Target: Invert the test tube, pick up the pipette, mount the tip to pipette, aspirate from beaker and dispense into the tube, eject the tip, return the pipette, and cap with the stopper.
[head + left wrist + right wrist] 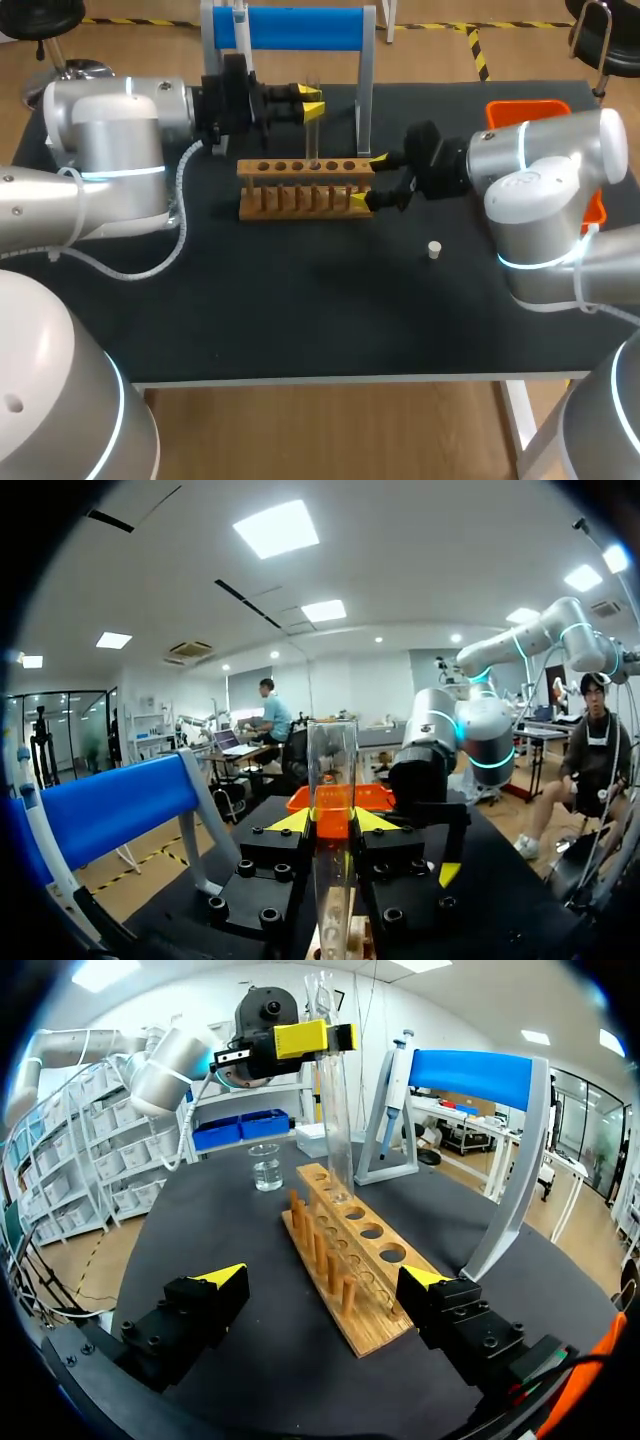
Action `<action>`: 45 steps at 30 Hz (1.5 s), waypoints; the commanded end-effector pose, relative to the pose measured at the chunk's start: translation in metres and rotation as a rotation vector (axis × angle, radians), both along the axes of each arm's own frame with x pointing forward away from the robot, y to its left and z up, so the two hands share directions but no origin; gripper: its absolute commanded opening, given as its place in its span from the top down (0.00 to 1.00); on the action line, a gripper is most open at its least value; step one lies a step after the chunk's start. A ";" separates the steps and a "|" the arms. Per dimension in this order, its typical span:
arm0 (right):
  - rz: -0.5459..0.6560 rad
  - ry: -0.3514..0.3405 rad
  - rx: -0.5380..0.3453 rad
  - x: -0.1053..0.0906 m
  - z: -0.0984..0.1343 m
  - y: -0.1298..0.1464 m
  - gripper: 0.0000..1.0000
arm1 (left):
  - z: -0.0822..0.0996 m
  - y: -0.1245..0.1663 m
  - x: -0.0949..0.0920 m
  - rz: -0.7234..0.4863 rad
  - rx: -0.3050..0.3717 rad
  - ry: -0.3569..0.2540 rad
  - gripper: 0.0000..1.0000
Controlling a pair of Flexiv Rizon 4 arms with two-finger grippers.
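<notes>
— What's underfoot here?
— Pale wood floor (300, 430), with yellow-and-black striped tape (478, 50) behind the black-topped table (300, 320).
— And the light?
— Bright square ceiling panels (285, 528). Pale shelves (60, 1170) stand along one side.

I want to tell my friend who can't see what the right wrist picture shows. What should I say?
The left gripper holds a glass tube upright, its lower end at a hole in the wooden rack. The right gripper is open, straddling the rack's near end. Beyond are a beaker and a pipette hanging on its stand.
</notes>
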State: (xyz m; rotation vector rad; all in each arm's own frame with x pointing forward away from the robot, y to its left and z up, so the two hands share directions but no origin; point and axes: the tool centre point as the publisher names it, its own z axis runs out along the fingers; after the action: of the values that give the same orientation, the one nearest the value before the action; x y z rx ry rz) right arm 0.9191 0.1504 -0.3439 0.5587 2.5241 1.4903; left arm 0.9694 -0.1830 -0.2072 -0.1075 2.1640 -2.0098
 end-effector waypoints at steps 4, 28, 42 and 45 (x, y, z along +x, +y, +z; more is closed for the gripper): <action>-0.001 0.000 0.000 0.000 0.000 0.000 0.00 | -0.003 -0.001 0.005 -0.007 -0.005 0.003 1.00; -0.001 0.000 0.000 0.000 0.000 0.000 0.00 | -0.014 -0.002 0.012 -0.009 -0.007 0.016 1.00; -0.001 0.000 0.000 0.000 0.000 0.000 0.00 | -0.020 -0.003 0.014 -0.010 -0.011 0.016 1.00; -0.001 0.000 0.000 0.000 0.000 0.000 0.00 | -0.021 -0.004 0.014 -0.010 -0.013 0.014 1.00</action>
State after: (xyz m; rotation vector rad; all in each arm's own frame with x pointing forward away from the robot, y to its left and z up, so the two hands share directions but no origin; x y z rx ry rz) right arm 0.9191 0.1504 -0.3439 0.5588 2.5242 1.4902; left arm 0.9812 -0.1856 -0.2265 -0.1174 2.1668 -2.0294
